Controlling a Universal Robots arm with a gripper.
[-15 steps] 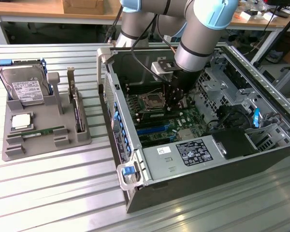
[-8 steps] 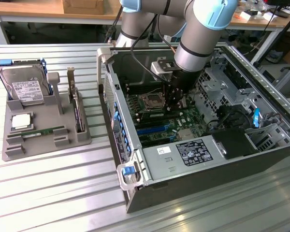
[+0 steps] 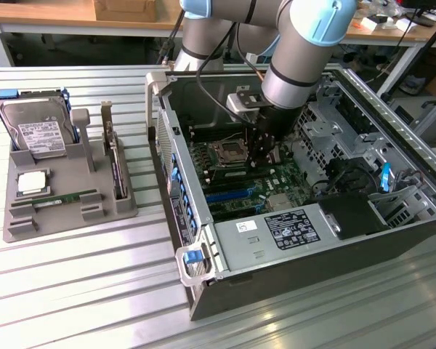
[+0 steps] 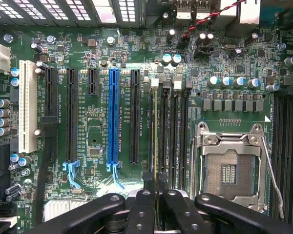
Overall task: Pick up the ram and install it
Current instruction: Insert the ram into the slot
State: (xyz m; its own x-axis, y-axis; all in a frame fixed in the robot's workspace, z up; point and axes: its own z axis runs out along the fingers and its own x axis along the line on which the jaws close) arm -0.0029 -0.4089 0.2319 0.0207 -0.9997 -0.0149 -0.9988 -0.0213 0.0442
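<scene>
Closest to the wrist cam are the black fingers [image 4: 145,207] of the gripper [image 4: 155,204], pressed nearly together and, as far as I can tell, pinching the ram [image 4: 156,126] edge-on. The stick runs along one of the memory slots [image 4: 173,126], in the bank between the blue expansion slot [image 4: 113,117] and the open CPU socket [image 4: 229,170]. From the outside cam the gripper [image 3: 264,156] is down inside the case [image 3: 421,167], right over the middle of the motherboard [image 3: 276,182]. The twin stick [image 3: 69,198] lies flat along the near edge of the grey tray [image 3: 29,225] on the tabletop. My worries: I can't tell if the stick is truly centred in its slot or riding on the lip, so pushing could bend it or gouge the neighbouring slot. The white latch [image 4: 154,84] at the far end might not be swung out, which would block seating. A tilted grip would seat one end only. And that bare socket with its lever [image 4: 271,165] sits just beside all this, so any slip sideways could hit the pins.
</scene>
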